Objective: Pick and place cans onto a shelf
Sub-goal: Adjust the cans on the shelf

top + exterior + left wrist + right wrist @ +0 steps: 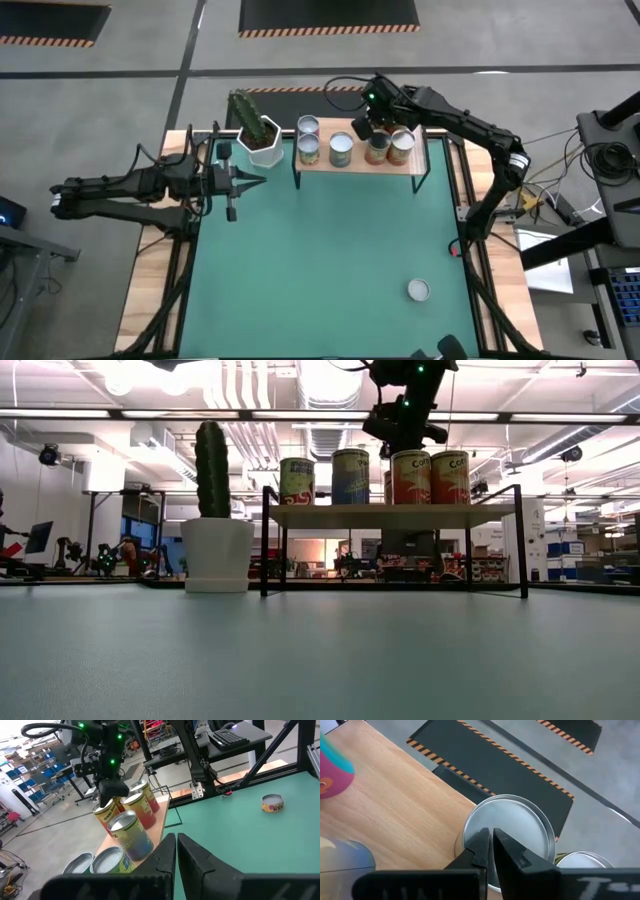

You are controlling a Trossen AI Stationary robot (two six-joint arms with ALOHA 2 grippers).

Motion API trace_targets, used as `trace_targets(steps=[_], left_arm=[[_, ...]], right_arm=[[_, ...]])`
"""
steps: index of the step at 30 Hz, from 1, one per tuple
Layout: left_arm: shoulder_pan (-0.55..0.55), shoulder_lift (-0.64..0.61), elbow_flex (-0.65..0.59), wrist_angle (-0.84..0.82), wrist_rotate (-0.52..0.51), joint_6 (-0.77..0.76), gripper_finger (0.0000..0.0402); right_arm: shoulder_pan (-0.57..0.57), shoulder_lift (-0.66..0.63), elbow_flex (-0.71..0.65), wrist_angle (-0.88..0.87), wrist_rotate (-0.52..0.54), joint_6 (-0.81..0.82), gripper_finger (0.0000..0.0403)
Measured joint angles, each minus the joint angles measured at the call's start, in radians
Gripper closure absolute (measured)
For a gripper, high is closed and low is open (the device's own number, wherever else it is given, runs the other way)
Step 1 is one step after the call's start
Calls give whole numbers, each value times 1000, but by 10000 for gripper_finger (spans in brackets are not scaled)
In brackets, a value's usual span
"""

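Note:
Several cans (341, 150) with silvery tops stand upright on the light-wood shelf (360, 169) at the table's far edge. In the low view they stand in a row on its board (390, 515). One flat can (418, 290) sits alone on the green mat near the right front. My right gripper (362, 128) is shut and slants down over the shelf's far side. Its tips are above the silvery top of a can (520, 822) that the gripper hides in the high view. My left gripper (258, 181) is shut and waits level at the table's left, holding nothing. My right gripper has its shut fingertips (482, 842) over the can's top (512, 817), coming from above on a slant. I cannot tell whether they touch the lid. The can stands upright on the shelf.
A white pot with a green cactus (262, 140) stands just left of the shelf. The shelf's thin black legs (265, 540) rise from the mat. The green mat (330, 260) stretches between the shelf and the near edge.

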Motion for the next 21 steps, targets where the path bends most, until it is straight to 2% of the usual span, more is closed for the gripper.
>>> trace_targets(steps=[21], left_arm=[[0,0,0,0,0,0,402]], right_arm=[[12,36,2,31,-10,7,390]])
